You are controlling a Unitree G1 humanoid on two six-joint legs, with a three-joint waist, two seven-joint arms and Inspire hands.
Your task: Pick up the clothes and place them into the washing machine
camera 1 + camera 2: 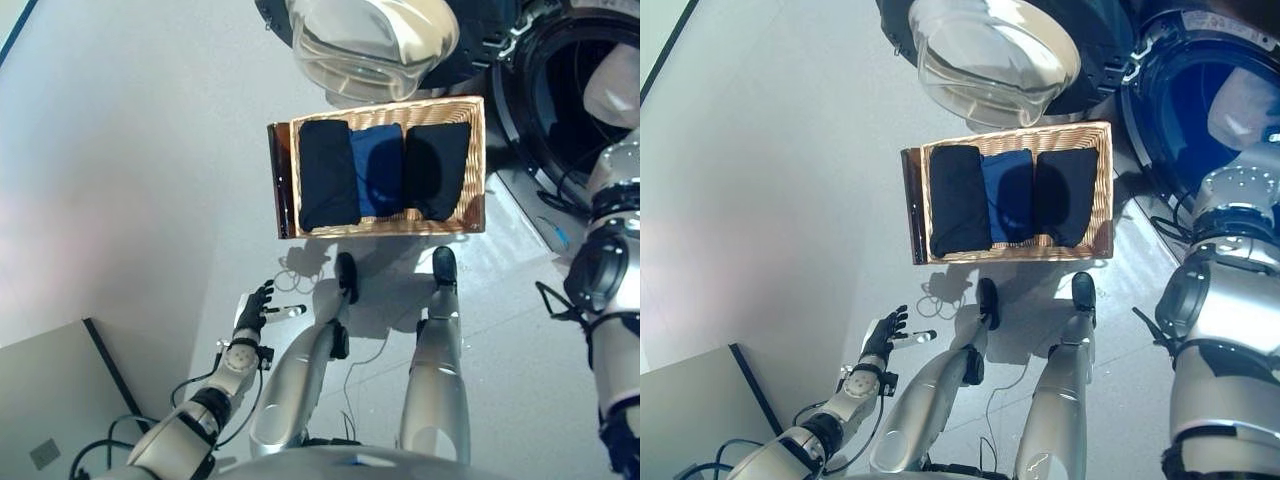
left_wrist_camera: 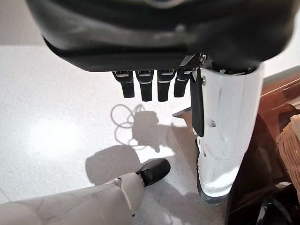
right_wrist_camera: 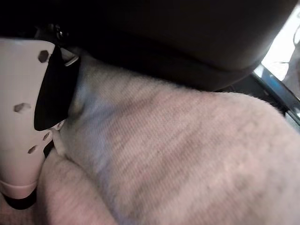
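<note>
Clothes (image 1: 383,170) folded lengthwise across wicker basket (image 1: 476,165); pale garment (image 3: 178,154) clamped in right hand (image 3: 28,117); left hand (image 1: 252,310) slack.

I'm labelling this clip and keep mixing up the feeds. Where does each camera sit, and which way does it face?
Left eye view: on the head, facing down at the wicker basket of folded clothes and the washing machine; the left hand shows.
Right eye view: beside it, the same scene, slightly shifted.
Left wrist view: on the left wrist, facing along straight fingers to the floor; shares the basket's edge.
Right wrist view: on the right wrist, pressed against a pale garment; the right hand shows.
</note>
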